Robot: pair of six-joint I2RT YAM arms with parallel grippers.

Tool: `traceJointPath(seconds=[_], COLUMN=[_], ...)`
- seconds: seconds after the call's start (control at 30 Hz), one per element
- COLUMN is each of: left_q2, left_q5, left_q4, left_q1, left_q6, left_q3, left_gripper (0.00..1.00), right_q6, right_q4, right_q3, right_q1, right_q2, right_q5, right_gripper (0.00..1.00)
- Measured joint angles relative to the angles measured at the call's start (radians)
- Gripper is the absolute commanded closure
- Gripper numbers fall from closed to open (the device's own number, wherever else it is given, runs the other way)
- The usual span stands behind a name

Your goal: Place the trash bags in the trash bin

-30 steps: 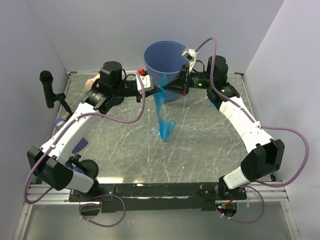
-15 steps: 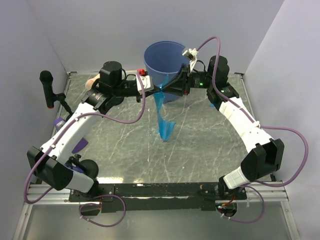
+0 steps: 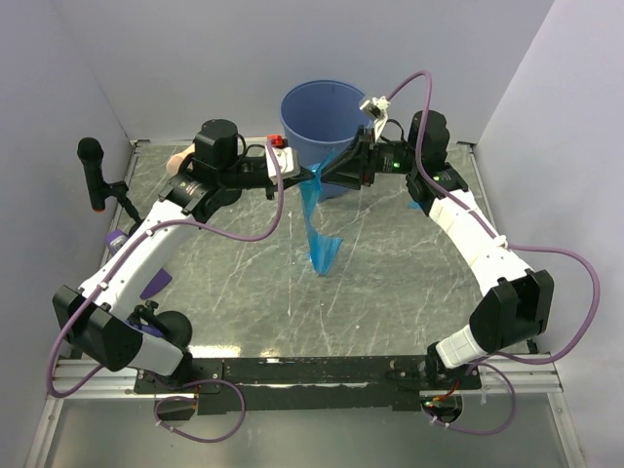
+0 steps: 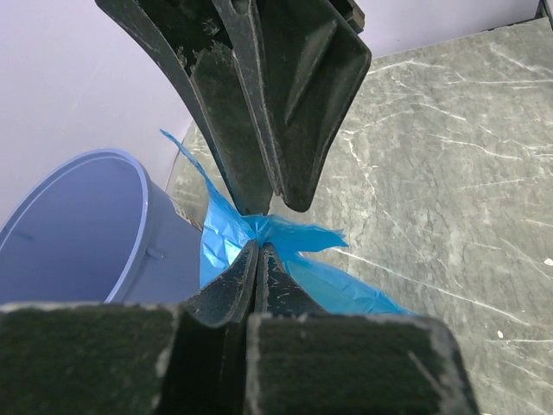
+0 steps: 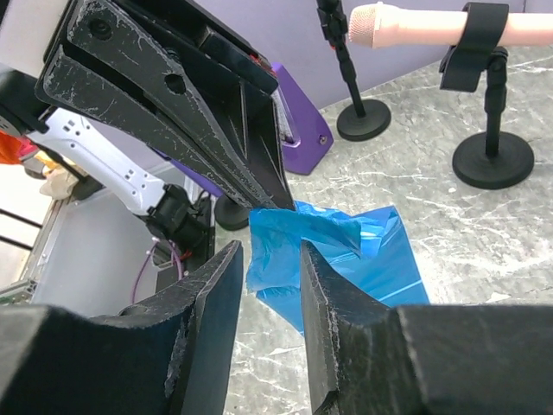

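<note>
Counter (image 3: 409,292): walls close on L, R and far sides. Trash bin (image 3: 322,117) upright at far edge, centre, hard by back wall. Mic on stand (image 3: 91,174) at L edge, far end; purple piece (image 3: 156,283) by L edge, mid. Both arms reach in to far-centre and meet just in front of bin, so space is tight there. Middle of counter between the arms is open room, only the bag's tail on it.

L fingers (image 4: 251,264): together, clamped on bunched top of trash bag (image 3: 317,229).

R fingers (image 5: 315,285): apart, clear gap, tips right up against L fingers' tips from the opposite side. Blue film shows in the gap; no pinch. Contact w/ film: cannot tell.

Bag: top end at the fingers, beside near side of bin rim, outside bin. Film hangs down from there. Lower end flares and rests on counter in front of bin, toward centre. Touching bin wall or not: cannot tell.
</note>
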Motion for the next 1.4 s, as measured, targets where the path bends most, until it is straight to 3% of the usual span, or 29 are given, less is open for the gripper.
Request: traceJointPath(seconds=[0.87,0.9,1.03,1.4], left_q2=[0.000,0.000,0.000,0.000], left_q5=[0.007,0.008,0.016,-0.009], left_q4=[0.000,0.000,0.003,0.011], left_q1=[0.000,0.000,0.000,0.004], left_q6=[0.001,0.001,0.001,0.003], left_q3=[0.000,0.000,0.000,0.002], left_gripper=[0.99,0.99,0.99,0.99], right_q6=[-0.013,-0.009,0.008,0.020], right_q4=[0.009,0.017,0.047,0.061], right_q3=[0.003,0.003,0.003,-0.003], right_q1=[0.032,0.032,0.033,0.027], right_q2=[0.039,0.041,0.043,0.044], right_q5=[0.013,0.007,-0.021,0.008], right_gripper=[0.71,0.73,0.99,1.00])
